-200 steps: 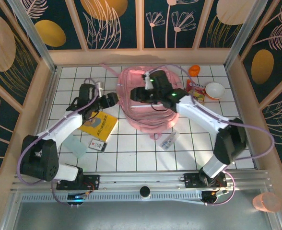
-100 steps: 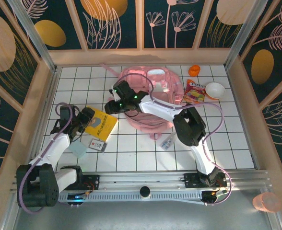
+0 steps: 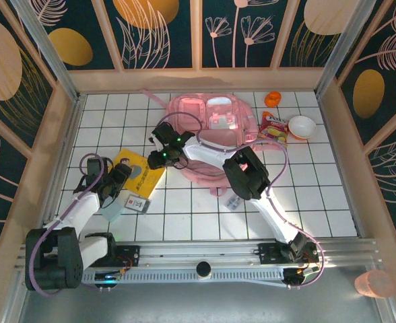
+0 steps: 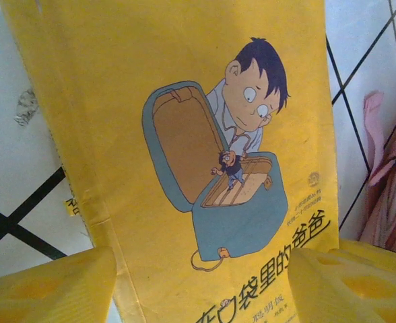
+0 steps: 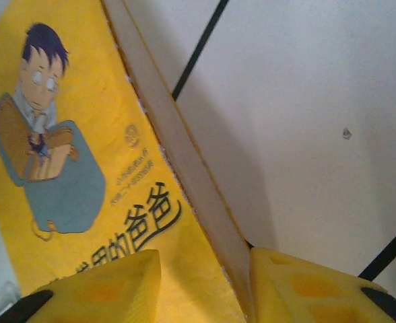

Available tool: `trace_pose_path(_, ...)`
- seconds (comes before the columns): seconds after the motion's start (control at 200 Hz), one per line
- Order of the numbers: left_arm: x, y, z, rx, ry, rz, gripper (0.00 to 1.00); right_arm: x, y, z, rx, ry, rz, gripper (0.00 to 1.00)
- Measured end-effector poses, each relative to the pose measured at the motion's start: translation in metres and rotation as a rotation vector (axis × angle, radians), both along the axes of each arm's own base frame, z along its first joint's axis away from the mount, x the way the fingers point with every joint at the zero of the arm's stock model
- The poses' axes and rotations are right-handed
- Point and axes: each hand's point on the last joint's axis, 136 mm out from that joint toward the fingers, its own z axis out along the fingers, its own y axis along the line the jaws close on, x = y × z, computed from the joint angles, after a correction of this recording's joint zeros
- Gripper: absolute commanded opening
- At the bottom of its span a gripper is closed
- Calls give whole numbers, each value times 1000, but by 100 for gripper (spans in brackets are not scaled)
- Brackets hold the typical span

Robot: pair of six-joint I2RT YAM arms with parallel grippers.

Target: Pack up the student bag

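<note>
The student bag (image 3: 215, 131) is a large pale pink backpack lying on the white tiled table at the back centre. To its near left lies a yellow picture book (image 3: 141, 176), whose cover (image 4: 184, 134) shows a boy and a blue bag. My left gripper (image 3: 119, 177) hovers over the book's left part, and its yellow fingers (image 4: 46, 286) stand open and wide over the cover. My right gripper (image 3: 160, 159) is at the book's right edge. It is open, with one finger (image 5: 100, 286) over the cover (image 5: 70, 168) and the other on the table side of the page edge.
A small labelled card (image 3: 137, 202) and a translucent box (image 3: 111, 208) lie near the book. A white tube (image 3: 236, 198) lies in front of the bag. A snack packet (image 3: 273, 128), a white bowl (image 3: 302, 126) and an orange item (image 3: 272, 99) sit at the back right. Wooden walls ring the table.
The right arm swung from over the bag down-left to the book's right edge, its jaws narrowing. The left arm drew back from beside the bag to the book's left part.
</note>
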Motion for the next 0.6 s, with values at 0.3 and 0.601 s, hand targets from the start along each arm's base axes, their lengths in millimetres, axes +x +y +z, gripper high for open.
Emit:
trace_pose_path(0.3,19,3,-7,21,-7,-20,67,1,-9,-7,-40,25,-11,15)
trace_pose_path(0.601,47,-6,8,10,-63,-102,72,-14,-29,-3,-65,92,-73,40)
